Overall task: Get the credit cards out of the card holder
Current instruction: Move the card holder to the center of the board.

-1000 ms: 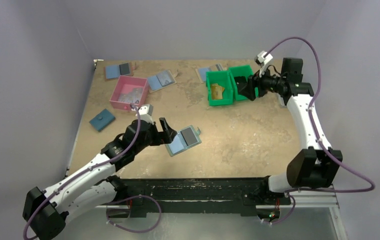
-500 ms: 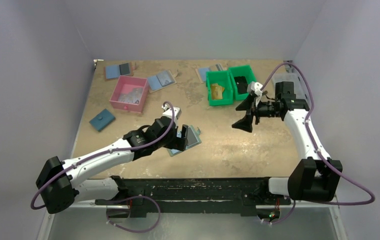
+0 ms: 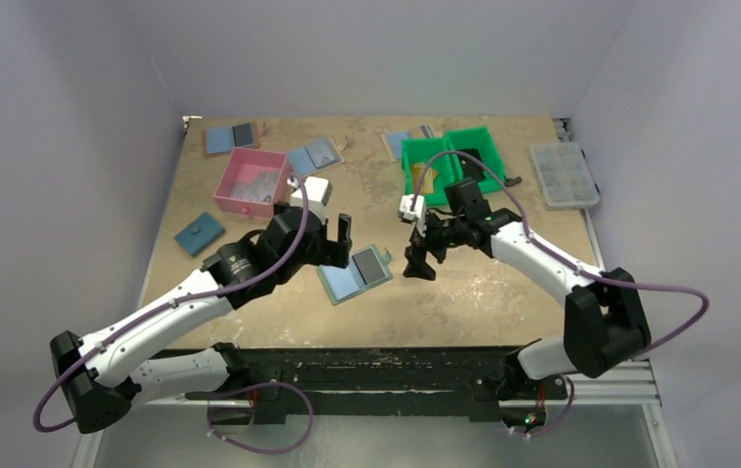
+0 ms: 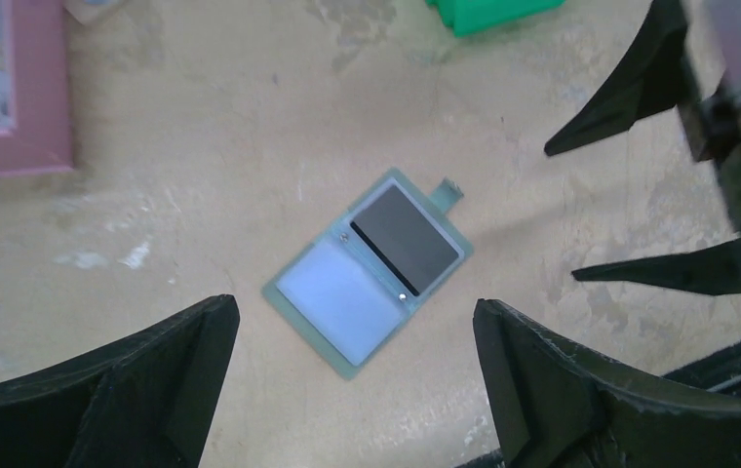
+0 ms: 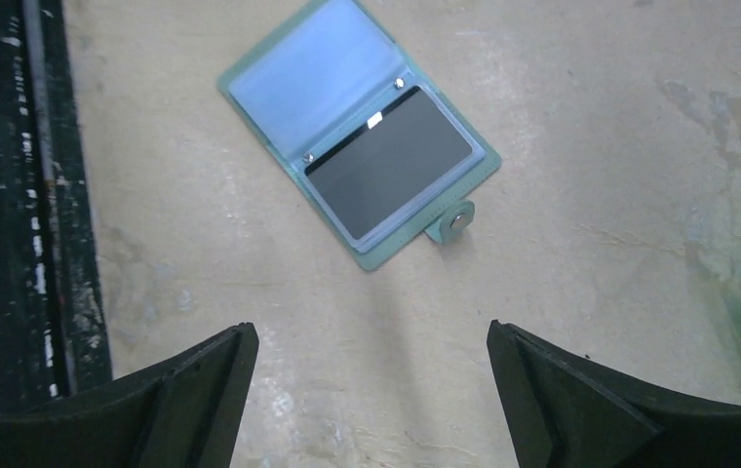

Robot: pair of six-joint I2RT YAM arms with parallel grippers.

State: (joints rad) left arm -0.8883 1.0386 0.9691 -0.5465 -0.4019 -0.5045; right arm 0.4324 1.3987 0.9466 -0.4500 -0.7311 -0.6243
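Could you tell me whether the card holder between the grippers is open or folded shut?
Open: the card holder lies spread flat, pale blue half and dark grey panel both facing up, tab unfastened.

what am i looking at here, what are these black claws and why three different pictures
It is a robot: two white arms bolted at the near edge of a table. The wide picture is from a fixed camera above and behind them. The other two are from a camera on each wrist, so the black prongs at the bottom are that arm's own fingers. The left gripper and the right gripper are both open and hold nothing. Between them an open card holder lies flat on the table, one half pale blue, the other dark grey. Farther back sit a pink box, green bins, a clear organiser, a dark blue wallet and more folders.
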